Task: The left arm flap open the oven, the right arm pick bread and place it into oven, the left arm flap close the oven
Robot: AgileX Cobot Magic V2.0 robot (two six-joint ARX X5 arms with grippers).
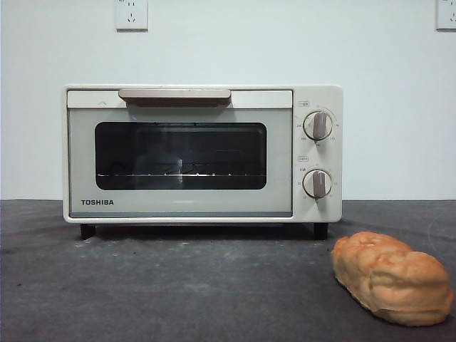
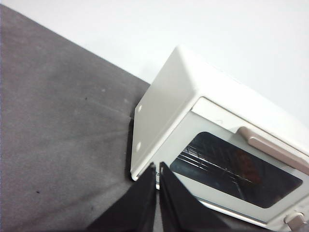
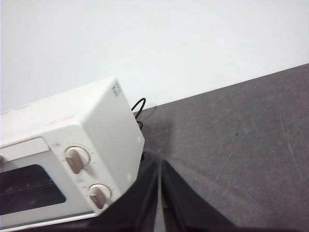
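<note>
The cream-white TOSHIBA oven [image 1: 203,153] stands at the back of the dark table with its glass door shut and the beige handle [image 1: 174,95] along the top. A golden lumpy bread [image 1: 390,276] lies on the table at the front right, clear of the oven. Neither arm shows in the front view. In the left wrist view my left gripper [image 2: 158,169] is shut and empty, hanging off the oven's [image 2: 217,145] left front corner. In the right wrist view my right gripper [image 3: 159,166] is shut and empty beside the oven's [image 3: 72,154] knob side. The bread is out of both wrist views.
Two beige knobs [image 1: 318,125] sit on the oven's right panel. A black power cable [image 3: 138,108] loops behind the oven. A white wall with sockets [image 1: 131,14] stands behind the table [image 1: 178,285].
</note>
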